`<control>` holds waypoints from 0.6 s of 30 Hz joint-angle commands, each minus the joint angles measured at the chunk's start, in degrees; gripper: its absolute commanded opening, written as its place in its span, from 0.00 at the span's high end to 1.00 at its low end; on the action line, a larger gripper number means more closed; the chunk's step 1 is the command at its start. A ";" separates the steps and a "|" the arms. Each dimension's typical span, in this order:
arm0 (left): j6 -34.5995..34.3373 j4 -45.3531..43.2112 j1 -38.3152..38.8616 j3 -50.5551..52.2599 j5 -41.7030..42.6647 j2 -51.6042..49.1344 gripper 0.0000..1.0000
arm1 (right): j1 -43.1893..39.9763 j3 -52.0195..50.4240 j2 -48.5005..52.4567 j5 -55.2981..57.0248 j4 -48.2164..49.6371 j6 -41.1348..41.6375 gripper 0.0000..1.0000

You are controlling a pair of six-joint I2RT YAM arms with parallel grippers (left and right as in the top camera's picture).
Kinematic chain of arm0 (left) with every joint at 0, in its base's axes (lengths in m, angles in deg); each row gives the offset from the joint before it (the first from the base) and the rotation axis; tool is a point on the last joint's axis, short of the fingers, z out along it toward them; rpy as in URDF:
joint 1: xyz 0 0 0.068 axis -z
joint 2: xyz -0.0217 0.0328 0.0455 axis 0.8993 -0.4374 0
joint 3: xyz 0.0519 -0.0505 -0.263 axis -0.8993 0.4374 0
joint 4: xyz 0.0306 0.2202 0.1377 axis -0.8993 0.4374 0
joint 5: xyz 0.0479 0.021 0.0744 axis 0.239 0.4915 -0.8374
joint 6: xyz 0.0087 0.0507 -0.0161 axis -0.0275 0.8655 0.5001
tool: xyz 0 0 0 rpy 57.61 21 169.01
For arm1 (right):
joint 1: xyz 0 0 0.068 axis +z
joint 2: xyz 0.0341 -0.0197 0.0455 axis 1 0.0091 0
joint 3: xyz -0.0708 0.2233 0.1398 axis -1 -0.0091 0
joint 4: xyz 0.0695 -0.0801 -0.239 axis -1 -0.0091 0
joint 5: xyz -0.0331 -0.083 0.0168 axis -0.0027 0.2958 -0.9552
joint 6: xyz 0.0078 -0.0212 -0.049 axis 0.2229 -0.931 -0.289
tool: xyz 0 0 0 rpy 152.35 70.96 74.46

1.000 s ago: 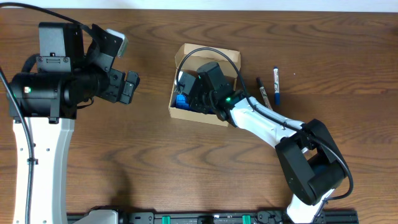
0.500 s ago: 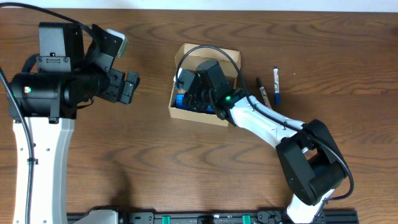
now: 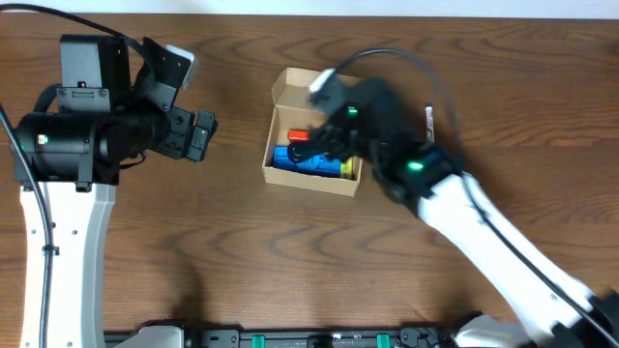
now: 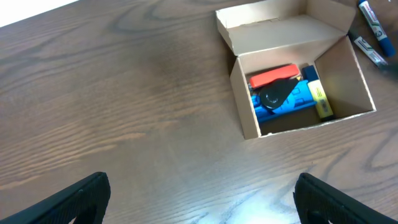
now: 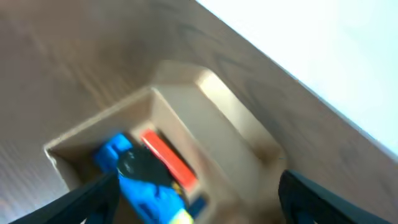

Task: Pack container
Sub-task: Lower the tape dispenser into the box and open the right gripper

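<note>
Container (image 3: pixel 311 182) set mid-surface (image 3: pixel 242 261), flap open, coloured items (image 3: pixel 309 160) lodged inside. Right fingers (image 5: pixel 90 194) held wide apart above container, nothing gripped. Left fingers (image 4: pixel 71 198) spread wide, empty, well left of container. Step judged: loading. Next: pens (image 4: pixel 372 17) right of container to be fetched.

No text, brand, number or sign was readable anywhere. The container (image 4: pixel 283 34) was plain, unmarked cardboard; label markings on the pens (image 4: pixel 371 17) beside it were too small to read.
</note>
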 commanded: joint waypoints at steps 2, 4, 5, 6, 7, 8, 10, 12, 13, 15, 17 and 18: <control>0.37 0.07 -0.13 -0.26 -0.02 0.11 0.05 | -6.78 0.44 -3.76 5.03 -8.39 16.63 0.17; 0.37 0.07 -0.13 -0.26 -0.04 0.11 0.05 | -9.97 0.35 -3.74 4.61 -13.22 23.85 0.19; 0.37 0.07 -0.13 -0.26 -0.04 0.11 0.05 | -10.99 0.20 -3.32 4.09 -14.80 26.23 0.20; 0.37 0.07 -0.13 -0.26 -0.02 0.11 0.05 | -11.85 0.13 -2.80 3.32 -16.35 28.57 0.21; 0.37 0.07 -0.13 -0.26 -0.02 0.11 0.05 | -12.28 0.09 -2.08 2.58 -17.20 30.23 0.22; 0.37 0.07 -0.13 -0.26 -0.02 0.11 0.05 | -12.39 0.09 -1.01 1.73 -17.70 32.06 0.22; 0.37 0.07 -0.13 -0.26 -0.04 0.11 0.05 | -11.96 0.09 1.07 0.90 -17.51 34.84 0.23; 0.37 0.07 -0.13 -0.26 -0.02 0.11 0.05 | -10.93 0.09 3.98 0.92 -16.85 38.49 0.23; 0.37 0.07 -0.13 -0.26 -0.04 0.11 0.05 | -10.49 0.09 5.38 0.81 -16.46 39.89 0.23; 0.37 0.07 -0.13 -0.26 -0.02 0.11 0.05 | -9.35 0.09 9.01 -0.59 -15.45 42.80 0.24; 0.37 0.07 -0.13 -0.26 -0.04 0.11 0.05 | -8.55 0.09 12.17 -1.14 -14.25 43.63 0.24; 0.37 0.07 -0.13 -0.26 -0.02 0.11 0.05 | -8.26 0.09 13.49 -1.14 -13.62 43.78 0.25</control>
